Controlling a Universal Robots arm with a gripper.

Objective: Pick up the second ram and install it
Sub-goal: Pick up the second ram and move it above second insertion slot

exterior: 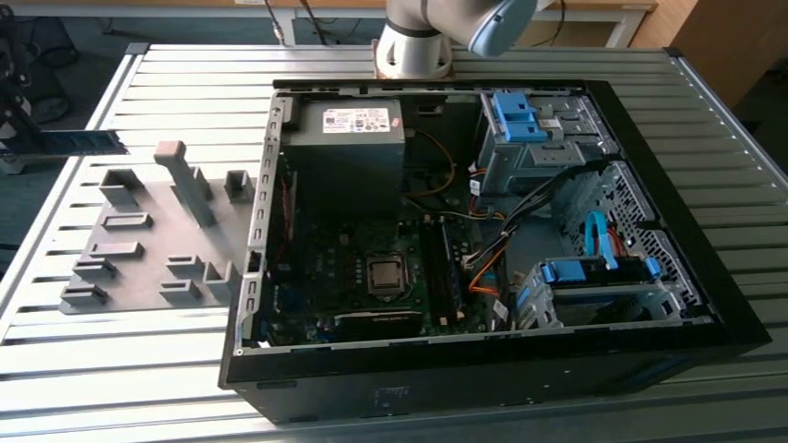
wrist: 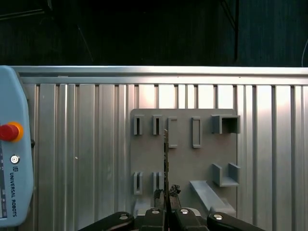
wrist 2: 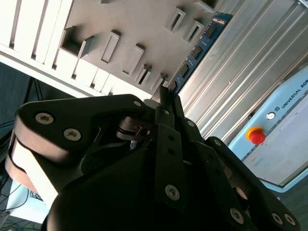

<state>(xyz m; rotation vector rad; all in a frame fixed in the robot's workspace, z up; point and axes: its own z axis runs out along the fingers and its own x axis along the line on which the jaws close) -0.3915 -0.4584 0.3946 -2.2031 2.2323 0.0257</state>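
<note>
**Open middle, crowded edges**

The motherboard (exterior: 357, 245) lies open from above, hemmed by power supply (exterior: 351, 148), drive cages (exterior: 548, 152) and cables (exterior: 493, 249). Holder blocks (exterior: 191, 185) stud the counter (exterior: 124, 369) beside the case (exterior: 493, 369). The gripper (wrist: 166, 195), clamping the second ram (wrist 2: 197, 50), hangs clear of them.

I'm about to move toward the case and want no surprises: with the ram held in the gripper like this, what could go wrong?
1. The gripper pinches the ram at one end, and most of its length sticks out. It may tilt or slip in the grip.
2. In the exterior view, loose cables lie right beside the motherboard's long slots inside the case. The stick could snag on them or on the case wall.
</note>
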